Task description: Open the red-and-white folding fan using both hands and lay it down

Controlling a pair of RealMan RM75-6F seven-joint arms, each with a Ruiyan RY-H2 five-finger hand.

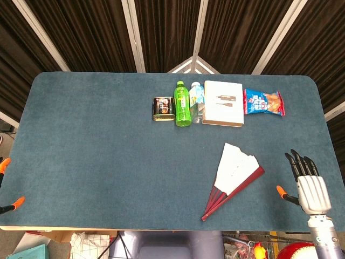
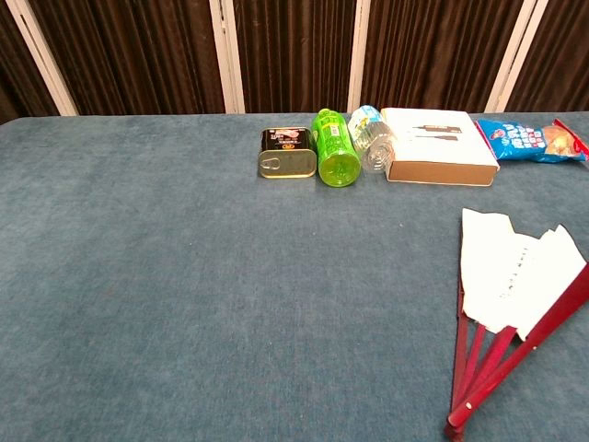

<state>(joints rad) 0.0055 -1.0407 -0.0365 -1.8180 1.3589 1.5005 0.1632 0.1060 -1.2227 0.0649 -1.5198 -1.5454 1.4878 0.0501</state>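
Lying partly spread on the blue table [image 1: 97,145], the red-and-white folding fan [image 1: 233,178] rests just to the left of the right hand [image 1: 308,183], apart from it and not touched. The right hand is released: its dark fingers [image 1: 299,163] point away from the robot, extended side by side, holding nothing. The fan's white leaf fans outward on the far side; its red ribs converge at a pivot nearer the table's front edge than the hand's fingertips. Of the left hand [image 1: 7,186], only orange tips show at the frame edge; it is open and empty. Well beyond the right hand's fingertips and to their left lies a row: tin can [image 1: 163,108], green bottle [image 1: 183,103], clear bottle [image 1: 196,101], white box [image 1: 223,103], snack packet [image 1: 263,102].
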